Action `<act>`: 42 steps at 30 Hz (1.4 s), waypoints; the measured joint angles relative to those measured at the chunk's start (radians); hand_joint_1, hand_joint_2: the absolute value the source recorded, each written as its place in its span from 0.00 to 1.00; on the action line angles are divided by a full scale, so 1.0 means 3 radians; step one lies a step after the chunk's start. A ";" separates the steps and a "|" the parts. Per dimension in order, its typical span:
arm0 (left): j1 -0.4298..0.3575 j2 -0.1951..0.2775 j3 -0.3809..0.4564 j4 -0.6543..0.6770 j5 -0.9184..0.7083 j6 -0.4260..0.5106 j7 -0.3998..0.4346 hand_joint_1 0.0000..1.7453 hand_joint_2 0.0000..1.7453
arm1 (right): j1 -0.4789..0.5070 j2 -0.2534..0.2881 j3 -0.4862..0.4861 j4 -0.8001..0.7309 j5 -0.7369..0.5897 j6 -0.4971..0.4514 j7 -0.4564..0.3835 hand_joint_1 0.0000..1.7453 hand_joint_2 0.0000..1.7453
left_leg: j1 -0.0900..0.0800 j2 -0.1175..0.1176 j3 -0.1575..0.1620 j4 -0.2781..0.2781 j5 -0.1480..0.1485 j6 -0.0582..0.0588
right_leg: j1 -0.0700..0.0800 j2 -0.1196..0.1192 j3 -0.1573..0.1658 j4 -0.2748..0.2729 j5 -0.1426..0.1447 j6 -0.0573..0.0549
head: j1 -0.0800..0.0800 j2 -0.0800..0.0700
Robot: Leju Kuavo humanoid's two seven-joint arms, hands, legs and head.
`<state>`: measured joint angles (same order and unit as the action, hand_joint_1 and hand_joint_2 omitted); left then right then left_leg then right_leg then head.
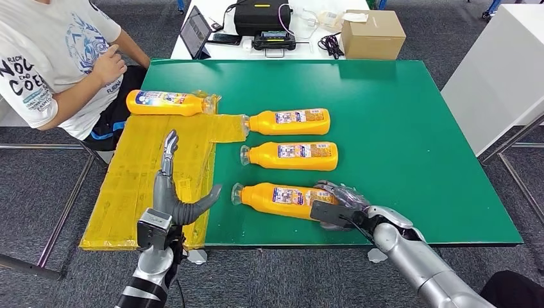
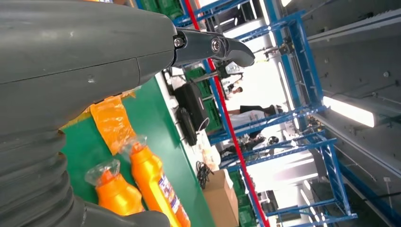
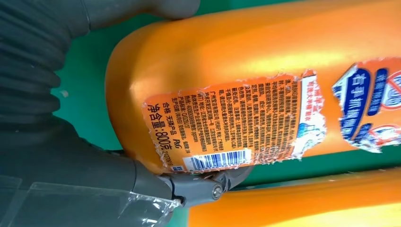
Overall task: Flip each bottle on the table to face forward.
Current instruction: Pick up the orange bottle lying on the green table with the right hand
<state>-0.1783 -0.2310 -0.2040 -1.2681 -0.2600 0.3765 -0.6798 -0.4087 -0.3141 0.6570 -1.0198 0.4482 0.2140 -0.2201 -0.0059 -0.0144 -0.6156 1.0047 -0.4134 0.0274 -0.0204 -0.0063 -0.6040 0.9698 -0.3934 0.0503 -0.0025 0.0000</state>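
Several orange bottles lie on their sides on the green table (image 1: 398, 128). One bottle (image 1: 168, 102) rests on the yellow mat at the back left. Three lie in a column with caps pointing left: the far bottle (image 1: 289, 121), the middle bottle (image 1: 292, 156) and the nearest bottle (image 1: 276, 197). My right hand (image 1: 337, 202) grips the base end of the nearest bottle (image 3: 246, 71), thumb on one side and a finger (image 3: 208, 184) on the other; its barcode label faces the wrist camera. My left hand (image 1: 176, 196) hovers over the mat with fingers spread, holding nothing. In the left wrist view two bottles (image 2: 156, 184) lie beyond that hand (image 2: 71, 71).
A yellow mat (image 1: 135, 192) covers the table's left part and overhangs its edge. A person (image 1: 58, 58) sits at the far left corner. Behind stands a white table with a laptop (image 1: 194, 31), a black case (image 1: 260, 16) and a cardboard box (image 1: 372, 33). A white cabinet (image 1: 500, 77) stands at right.
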 joint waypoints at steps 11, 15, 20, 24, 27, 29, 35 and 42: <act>0.0014 -0.0079 -0.0004 0.0175 0.0061 -0.0191 0.0000 0.00 1.00 | 0.0148 0.0175 -0.0025 0.0049 0.0148 -0.0261 -0.0025 1.00 1.00 | 0.0000 0.0015 0.0010 0.0000 -0.0004 0.0000 | 0.0000 0.0009 0.0004 -0.0001 0.0000 0.0000 | 0.0000 0.0000; 0.0016 -0.0090 -0.0002 0.0208 0.0120 -0.0257 0.0000 0.00 1.00 | 0.0217 0.0204 -0.0093 0.0020 0.0147 -0.0317 -0.0111 1.00 1.00 | 0.0001 0.0015 0.0015 0.0000 -0.0004 0.0000 | 0.0001 0.0009 0.0009 -0.0001 0.0000 -0.0001 | 0.0000 0.0000; 0.0048 -0.0101 0.0008 0.0216 0.0174 -0.0339 0.0000 0.00 1.00 | 0.0443 0.0248 -0.0263 -0.0170 0.0102 -0.0433 -0.0228 1.00 1.00 | 0.0001 0.0015 0.0012 -0.0001 -0.0005 0.0000 | 0.0001 0.0009 0.0008 0.0000 -0.0001 -0.0001 | 0.0000 0.0000; 0.0058 -0.0106 0.0013 0.0216 0.0175 -0.0341 0.0000 0.00 1.00 | 0.0526 0.0267 -0.0333 -0.0255 0.0126 -0.0476 -0.0234 1.00 1.00 | 0.0000 0.0014 0.0011 -0.0001 -0.0005 0.0000 | 0.0000 0.0009 0.0008 -0.0001 -0.0001 -0.0001 | 0.0000 0.0000; 0.0088 -0.0108 0.0037 0.0202 0.0196 -0.0327 0.0003 0.00 1.00 | 0.0622 0.0323 -0.0405 -0.0373 0.0279 -0.0659 -0.0247 1.00 1.00 | 0.0000 0.0013 0.0008 -0.0001 -0.0005 0.0000 | 0.0000 0.0008 0.0007 0.0000 -0.0001 -0.0001 | 0.0001 0.0000; 0.0142 -0.0109 0.0084 0.0165 0.0244 -0.0339 0.0008 0.00 1.00 | 0.0750 0.0393 -0.0494 -0.0563 0.0351 -0.0777 -0.0298 1.00 1.00 | 0.0000 0.0013 0.0003 -0.0001 -0.0005 0.0000 | 0.0000 0.0008 0.0003 0.0000 -0.0001 -0.0001 | 0.0001 0.0000; 0.0356 -0.0130 0.0302 -0.0107 0.0345 -0.0291 0.0005 0.00 1.00 | 0.1117 0.0688 -0.0811 -0.1325 0.0373 -0.1049 -0.0415 1.00 1.00 | 0.0003 0.0014 -0.0005 -0.0002 -0.0006 -0.0001 | 0.0003 0.0008 -0.0010 0.0001 -0.0003 -0.0002 | 0.0000 0.0000; 0.0613 -0.0182 0.0423 -0.0608 0.0536 0.0114 0.0000 0.00 1.00 | 0.1357 0.0900 -0.1106 -0.1728 0.0305 -0.1237 -0.0464 1.00 1.00 | 0.0000 0.0014 -0.0010 -0.0002 -0.0007 -0.0001 | -0.0001 0.0009 -0.0013 0.0000 -0.0003 -0.0002 | 0.0001 0.0000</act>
<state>0.0057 -0.2855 -0.0772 -1.4505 -0.0991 0.4107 -0.6798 -0.0017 -0.0442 0.3250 -1.5383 0.5396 -0.1571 -0.3592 -0.0058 -0.0101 -0.6186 1.0042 -0.4153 0.0272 -0.0206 -0.0038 -0.6077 0.9698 -0.3943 0.0498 -0.0021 0.0000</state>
